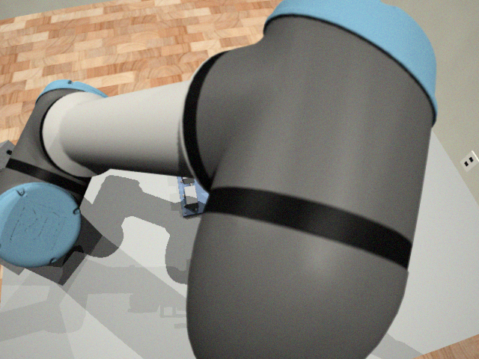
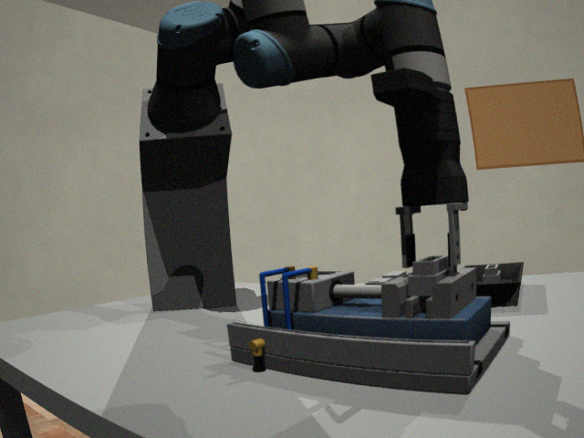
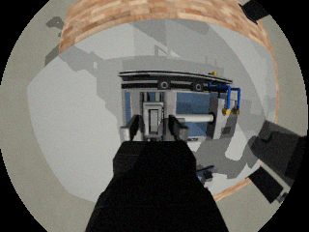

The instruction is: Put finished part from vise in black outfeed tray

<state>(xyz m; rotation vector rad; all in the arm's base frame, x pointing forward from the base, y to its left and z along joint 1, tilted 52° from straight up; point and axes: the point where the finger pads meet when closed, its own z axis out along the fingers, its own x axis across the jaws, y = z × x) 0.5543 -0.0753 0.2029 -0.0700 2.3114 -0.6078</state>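
Observation:
The finished part [image 2: 429, 266], a grey block with a pocket on top, sits between the jaws of the grey vise [image 2: 426, 291] on its blue base. My gripper [image 2: 429, 258] hangs straight down over it, open wide, with one finger on each side of the block's top. In the wrist view the part [image 3: 153, 119] shows between my two fingertips. The black outfeed tray stands behind the vise at the right, with another pocketed block [image 2: 490, 270] inside. In the top view the arm hides nearly everything.
The vise stands on a grey fixture plate [image 2: 368, 350] with a raised front rail. A blue handle loop [image 2: 283, 294] rises at the vise's left end. A small black and yellow post [image 2: 257, 354] stands in front. The robot pedestal [image 2: 186, 221] is at the back left.

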